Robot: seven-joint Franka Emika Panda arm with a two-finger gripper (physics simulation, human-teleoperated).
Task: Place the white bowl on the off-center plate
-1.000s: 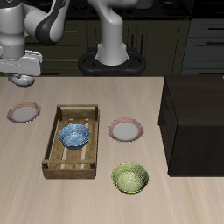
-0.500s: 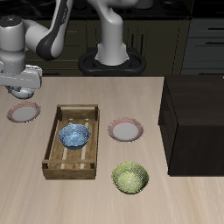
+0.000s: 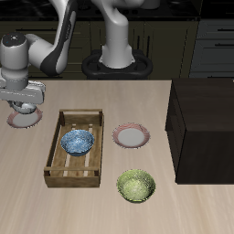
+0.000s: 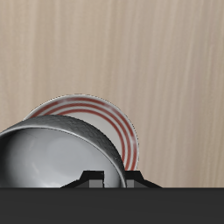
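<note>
My gripper (image 3: 25,104) is shut on the rim of the white bowl (image 3: 28,114) and holds it low over the off-center plate (image 3: 12,120), the pink-rimmed one near the table's side edge. In the wrist view the glossy bowl with its grey inside (image 4: 52,162) hangs at the fingers (image 4: 90,178). The plate's striped pink rim (image 4: 118,122) shows just behind and below it. I cannot tell whether the bowl touches the plate.
A wooden crate (image 3: 57,156) beside the plate holds a blue patterned bowl (image 3: 78,141). A second pink-rimmed plate (image 3: 132,136) lies near the table's middle. A green speckled bowl (image 3: 135,186) sits near the front edge. A dark box (image 3: 206,128) stands at the right in the exterior view.
My gripper has come down and forward with the white bowl, from above and behind the plate to right over it.
</note>
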